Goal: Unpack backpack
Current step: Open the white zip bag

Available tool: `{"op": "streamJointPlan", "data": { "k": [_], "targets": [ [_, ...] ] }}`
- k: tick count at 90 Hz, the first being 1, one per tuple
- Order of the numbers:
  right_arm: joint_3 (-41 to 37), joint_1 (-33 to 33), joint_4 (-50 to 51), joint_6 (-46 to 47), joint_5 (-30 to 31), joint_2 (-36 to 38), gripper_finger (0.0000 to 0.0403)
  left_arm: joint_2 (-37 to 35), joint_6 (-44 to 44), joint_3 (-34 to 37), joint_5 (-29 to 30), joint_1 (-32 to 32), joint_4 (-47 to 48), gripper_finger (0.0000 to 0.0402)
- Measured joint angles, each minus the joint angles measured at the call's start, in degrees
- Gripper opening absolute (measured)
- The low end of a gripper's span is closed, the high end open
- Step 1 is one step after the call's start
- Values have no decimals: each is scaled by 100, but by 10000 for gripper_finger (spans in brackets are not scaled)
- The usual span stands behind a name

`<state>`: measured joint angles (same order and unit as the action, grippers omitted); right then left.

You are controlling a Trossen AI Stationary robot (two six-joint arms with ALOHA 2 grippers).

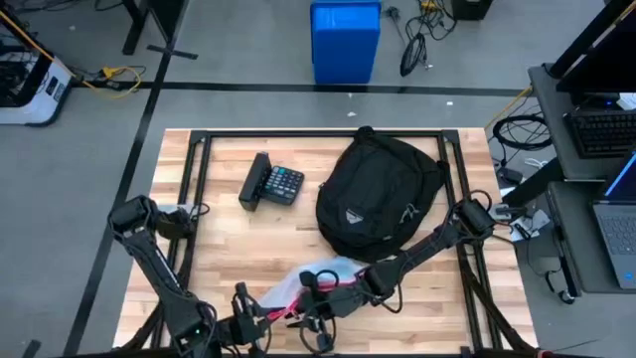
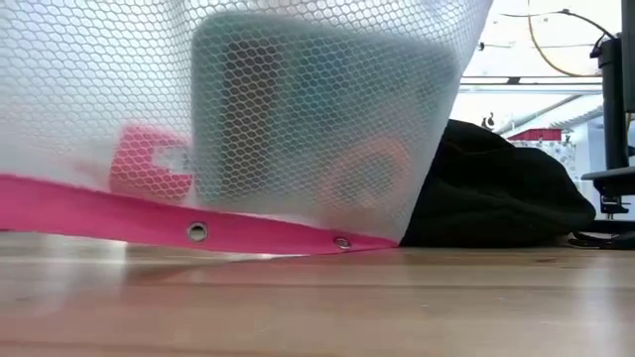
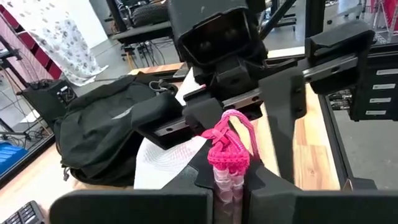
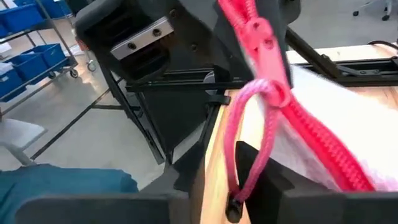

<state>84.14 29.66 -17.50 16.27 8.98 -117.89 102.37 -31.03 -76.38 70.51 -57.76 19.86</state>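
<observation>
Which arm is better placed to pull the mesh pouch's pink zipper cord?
Likely right: the pink zipper cord hangs at the right claw, while the left claw is shut on the mesh pouch.

black rounded backpack (image 1: 380,194) lies flat mid-table, white triangular logo facing up.

The backpack (image 1: 378,194) lies on the table (image 1: 298,239) right of the calculator (image 1: 273,183), with the mesh pouch (image 1: 318,275) near the front edge, before it
</observation>
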Motion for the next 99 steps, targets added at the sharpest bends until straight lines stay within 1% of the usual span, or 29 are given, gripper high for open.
{"op": "streamJointPlan", "data": {
  "k": [53,64,81,99],
  "targets": [
    [0,3,217,140,-34,0,72,0,-2,0,3,7,17,0],
    [0,5,328,194,-35,0,55,0,-1,0,2,11,17,0],
    [0,5,351,205,-34,0,9,0,-2,0,5,11,16,0],
    [0,5,399,234,-32,0,2,0,-1,0,5,9,17,0]
  ]
}}
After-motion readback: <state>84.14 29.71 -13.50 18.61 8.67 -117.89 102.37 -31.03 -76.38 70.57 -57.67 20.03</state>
